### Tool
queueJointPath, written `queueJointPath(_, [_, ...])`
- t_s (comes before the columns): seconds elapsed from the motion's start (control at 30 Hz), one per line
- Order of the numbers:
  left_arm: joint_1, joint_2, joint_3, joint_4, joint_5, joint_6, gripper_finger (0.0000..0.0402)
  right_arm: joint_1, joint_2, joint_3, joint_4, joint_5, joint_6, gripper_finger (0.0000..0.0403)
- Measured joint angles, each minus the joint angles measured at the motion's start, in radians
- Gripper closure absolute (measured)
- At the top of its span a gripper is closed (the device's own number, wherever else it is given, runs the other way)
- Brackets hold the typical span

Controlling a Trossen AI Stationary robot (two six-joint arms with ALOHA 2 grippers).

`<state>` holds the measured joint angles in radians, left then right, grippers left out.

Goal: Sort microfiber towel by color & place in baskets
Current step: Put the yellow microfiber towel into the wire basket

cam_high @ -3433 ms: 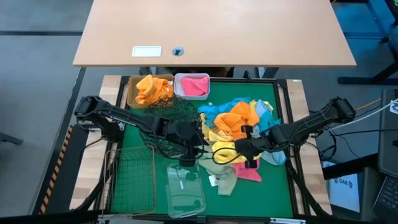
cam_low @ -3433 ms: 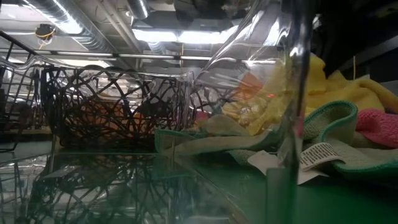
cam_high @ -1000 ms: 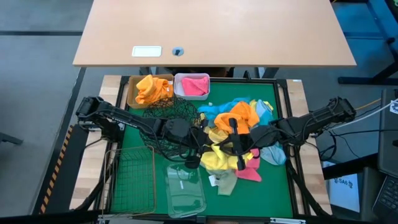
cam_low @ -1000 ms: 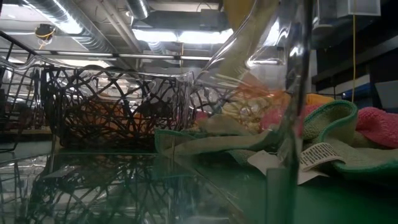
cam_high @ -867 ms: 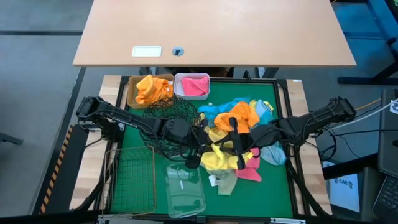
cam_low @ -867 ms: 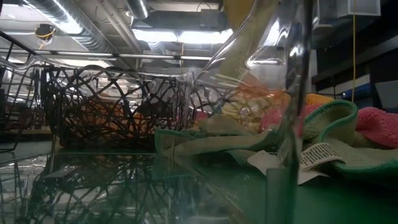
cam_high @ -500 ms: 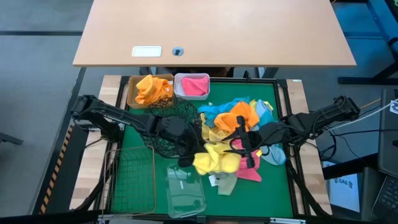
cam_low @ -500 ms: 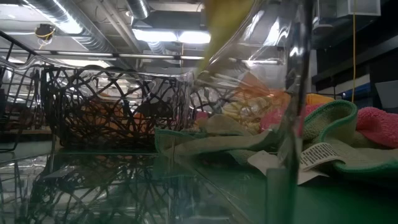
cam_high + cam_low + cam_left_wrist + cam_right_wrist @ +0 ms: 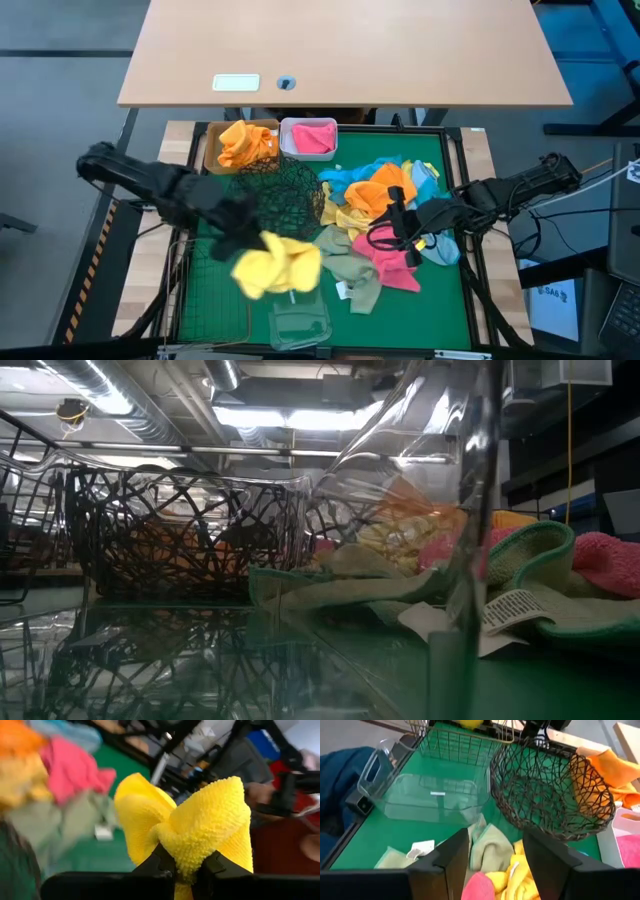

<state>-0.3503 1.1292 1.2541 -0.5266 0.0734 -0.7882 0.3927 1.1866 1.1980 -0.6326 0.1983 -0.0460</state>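
Mid-carry: left gripper (image 9: 185,870) clamped on a yellow towel (image 9: 277,265), moving toward the wire basket (image 9: 212,285) near the table's left front corner. Next, probably: lowering it into a basket and letting go, with the clear tub (image 9: 300,322) just beside. Right gripper (image 9: 492,847) with jaws apart above the towel pile (image 9: 385,215) at the right edge. Black mesh bowl (image 9: 285,195) empty between.

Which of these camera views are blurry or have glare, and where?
Left wrist view: the yellow towel pinched in the left gripper is sharp, the pile behind it smeared. High view: that towel and the left arm look motion-blurred. Low view: the clear plastic tub distorts everything behind it and catches ceiling-light glare. Right wrist view: sharp.
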Motion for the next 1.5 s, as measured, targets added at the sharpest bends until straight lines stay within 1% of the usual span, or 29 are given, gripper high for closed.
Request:
queueJointPath(0.07, [-0.031,-0.051,0.0,-0.064,0.009,-0.085,0.038,0.0,0.0,0.0,-0.016,-0.001,0.0,0.0214])
queueJointPath(0.13, [-0.062,-0.087,0.0,-0.127,0.042,-0.166,0.038,0.0,0.0,0.0,-0.026,-0.006,0.0,0.0214])
queueJointPath(0.27, [-0.144,-0.12,0.0,-0.241,0.068,-0.335,0.0379,0.0,0.0,0.0,-0.037,-0.02,0.02,0.0214])
queueJointPath(0.47, [-0.27,-0.099,0.0,-0.378,0.066,-0.595,0.0379,0.0,0.0,0.0,-0.077,-0.029,0.082,0.0214])
queueJointPath(0.63, [-0.347,-0.042,0.0,-0.498,0.063,-0.724,0.0379,0.0,0.0,0.0,-0.088,-0.029,0.1,0.0214])
queueJointPath(0.8, [-0.379,0.028,0.0,-0.627,0.064,-0.782,0.0379,0.0,0.001,0.0,-0.09,-0.037,0.101,0.0214])
queueJointPath(0.97, [-0.379,0.099,0.0,-0.667,0.042,-0.779,0.0372,0.0,0.001,0.0,-0.09,-0.037,0.102,0.0214])
queueJointPath(1.2, [-0.379,0.159,0.0,-0.698,0.042,-0.776,0.033,0.0,0.001,0.0,-0.099,-0.039,0.102,0.0214])
queueJointPath(1.37, [-0.379,0.18,0.0,-0.732,0.047,-0.776,0.03,0.0,0.001,0.0,-0.102,-0.041,0.102,0.0214])
queueJointPath(1.5, [-0.379,0.181,0.0,-0.732,0.047,-0.775,0.0285,0.0,0.001,0.0,-0.103,-0.034,0.101,0.0214])
